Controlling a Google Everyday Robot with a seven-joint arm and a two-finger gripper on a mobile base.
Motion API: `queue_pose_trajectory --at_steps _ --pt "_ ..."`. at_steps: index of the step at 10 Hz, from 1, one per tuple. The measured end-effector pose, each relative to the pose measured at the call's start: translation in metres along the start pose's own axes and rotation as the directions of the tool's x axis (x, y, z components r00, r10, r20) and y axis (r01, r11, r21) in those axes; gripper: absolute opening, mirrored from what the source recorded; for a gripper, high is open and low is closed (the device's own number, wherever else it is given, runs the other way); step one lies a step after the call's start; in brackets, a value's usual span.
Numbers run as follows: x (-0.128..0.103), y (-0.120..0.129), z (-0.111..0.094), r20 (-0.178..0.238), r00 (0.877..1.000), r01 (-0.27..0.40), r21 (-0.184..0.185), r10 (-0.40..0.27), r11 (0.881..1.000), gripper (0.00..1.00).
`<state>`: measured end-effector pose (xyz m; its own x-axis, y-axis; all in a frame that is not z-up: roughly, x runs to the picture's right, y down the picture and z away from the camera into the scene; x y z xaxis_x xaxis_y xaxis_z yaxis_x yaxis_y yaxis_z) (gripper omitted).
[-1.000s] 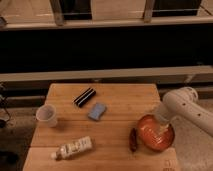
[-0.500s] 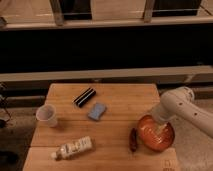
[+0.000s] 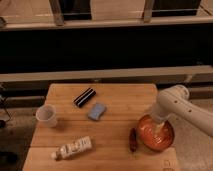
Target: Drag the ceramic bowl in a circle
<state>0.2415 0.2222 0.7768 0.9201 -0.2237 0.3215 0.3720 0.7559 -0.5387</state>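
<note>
The ceramic bowl [image 3: 154,136] is a wide, glossy orange-red bowl at the right front of the wooden table [image 3: 112,107], close to the right edge. My white arm comes in from the right and reaches down over it. The gripper [image 3: 159,129] hangs over the bowl, largely hidden by the arm's wrist.
A small dark red object [image 3: 133,140] lies just left of the bowl. A blue sponge [image 3: 97,111] and a black bar [image 3: 84,97] lie mid-table. A white cup [image 3: 46,115] stands at the left. A white bottle [image 3: 73,148] lies at the front left.
The gripper has shifted slightly; the arm's wrist has moved a little toward the left. The other objects have not moved.
</note>
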Motion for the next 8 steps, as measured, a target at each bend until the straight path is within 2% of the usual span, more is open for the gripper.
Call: queue_pose_trajectory --at_steps 5,8 --pt "0.013 -0.015 0.03 -0.013 1.0 0.008 -0.07 -0.009 0.998 0.79" --pt "0.018 -0.015 0.037 -0.01 0.999 0.029 -0.094 -0.03 0.995 0.55"
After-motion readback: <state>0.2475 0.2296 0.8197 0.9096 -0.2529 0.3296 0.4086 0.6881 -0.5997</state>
